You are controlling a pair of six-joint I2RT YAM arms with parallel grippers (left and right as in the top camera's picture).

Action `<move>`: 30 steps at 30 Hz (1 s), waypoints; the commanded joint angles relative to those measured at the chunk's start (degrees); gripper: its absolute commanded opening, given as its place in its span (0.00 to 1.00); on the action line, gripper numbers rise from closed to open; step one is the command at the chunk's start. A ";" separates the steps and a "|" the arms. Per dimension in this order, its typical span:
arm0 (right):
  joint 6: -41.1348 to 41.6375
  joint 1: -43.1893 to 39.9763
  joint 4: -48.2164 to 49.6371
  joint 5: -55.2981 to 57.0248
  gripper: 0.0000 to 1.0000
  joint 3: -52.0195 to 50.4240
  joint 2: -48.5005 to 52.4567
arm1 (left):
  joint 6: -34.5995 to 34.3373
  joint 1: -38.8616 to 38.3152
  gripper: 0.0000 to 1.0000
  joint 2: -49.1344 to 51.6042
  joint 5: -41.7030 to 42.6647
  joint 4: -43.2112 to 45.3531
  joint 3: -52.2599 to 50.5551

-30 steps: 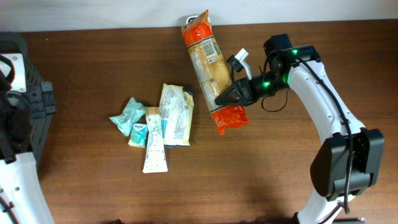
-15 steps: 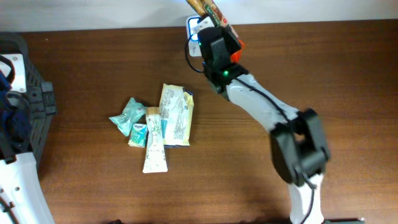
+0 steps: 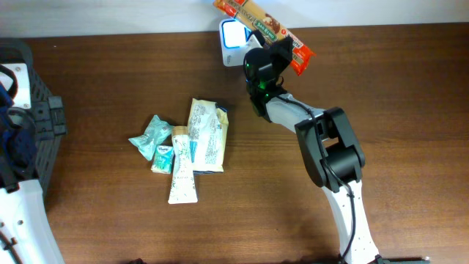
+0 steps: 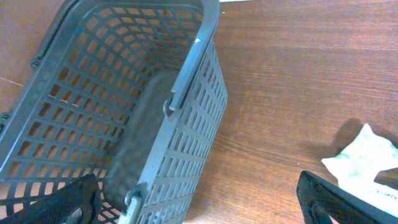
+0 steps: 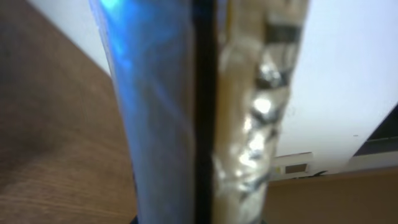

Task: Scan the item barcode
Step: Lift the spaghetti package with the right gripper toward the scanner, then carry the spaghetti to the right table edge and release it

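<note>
A long orange-and-tan snack packet [image 3: 258, 22] hangs tilted over the back edge of the table. My right gripper [image 3: 275, 48] is shut on it near its right end. Just below its left part sits the white barcode scanner [image 3: 233, 35], its window glowing blue. In the right wrist view the packet [image 5: 258, 106] fills the frame, blurred and lit blue on one side, and hides my fingers. My left gripper [image 4: 199, 214] is open and holds nothing, with its fingertips [image 4: 323, 199] high over the table beside the basket.
A grey plastic basket [image 4: 186, 93] stands at the table's left edge [image 3: 29, 110]. Several packets lie in a pile left of centre: a pale one [image 3: 207, 136], a white tube-like one [image 3: 183, 174] and a teal one [image 3: 152, 136], also visible at the right edge [image 4: 364, 155].
The right arm swung the orange packet from the middle of the table up to the back edge, over the scanner. The packet now lies across instead of lengthwise. The left arm has not moved.
</note>
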 commanded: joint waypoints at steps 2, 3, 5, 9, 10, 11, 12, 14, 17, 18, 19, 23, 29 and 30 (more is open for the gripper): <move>2.21 0.15 2.58 0.33 0.04 2.38 -0.48 | 0.66 0.17 0.99 -0.04 0.44 0.13 0.20; 2.21 0.15 2.60 0.33 0.04 2.38 -0.48 | 0.66 0.17 0.99 -0.04 0.44 0.13 0.20; 2.14 0.63 2.60 0.57 0.04 2.38 -0.50 | 0.66 0.17 0.99 -0.04 0.44 0.15 0.20; 2.01 2.23 3.78 2.29 0.04 2.38 -1.86 | 0.66 0.17 0.99 -0.04 0.44 0.13 0.20; 2.23 2.60 3.41 2.99 0.04 2.38 -3.41 | 0.66 0.17 0.99 -0.04 0.42 0.15 0.20; 3.58 2.82 3.39 3.76 0.04 2.38 -5.60 | 0.66 0.17 0.99 -0.04 0.44 0.15 0.20; 5.16 2.91 2.71 4.07 0.04 2.38 -8.13 | 0.66 0.17 0.99 -0.04 0.44 0.15 0.20; 11.06 3.56 -9.81 3.37 0.04 2.38 -16.41 | 0.66 0.17 0.99 -0.04 0.44 0.13 0.20; 38.40 3.41 -45.33 -15.96 0.04 2.38 -29.38 | 0.66 0.17 0.99 -0.04 0.44 0.13 0.20; 48.04 2.60 -53.64 -25.05 0.04 2.38 -33.44 | 0.66 0.17 0.99 -0.04 0.44 0.13 0.20; 55.49 1.11 -59.93 -34.05 0.04 2.38 -36.92 | 0.66 0.17 0.99 -0.04 0.44 0.13 0.20; 65.51 -15.39 -89.35 -58.23 0.04 2.36 -45.59 | 0.66 0.17 0.99 -0.04 0.44 0.15 0.20; 65.05 -36.52 -95.47 -54.55 0.04 -8.70 -32.79 | 0.66 0.17 0.99 -0.04 0.44 0.13 0.20; 65.02 -37.16 -95.01 -51.78 0.04 -9.99 -30.01 | 0.66 0.17 0.99 -0.04 0.44 0.13 0.20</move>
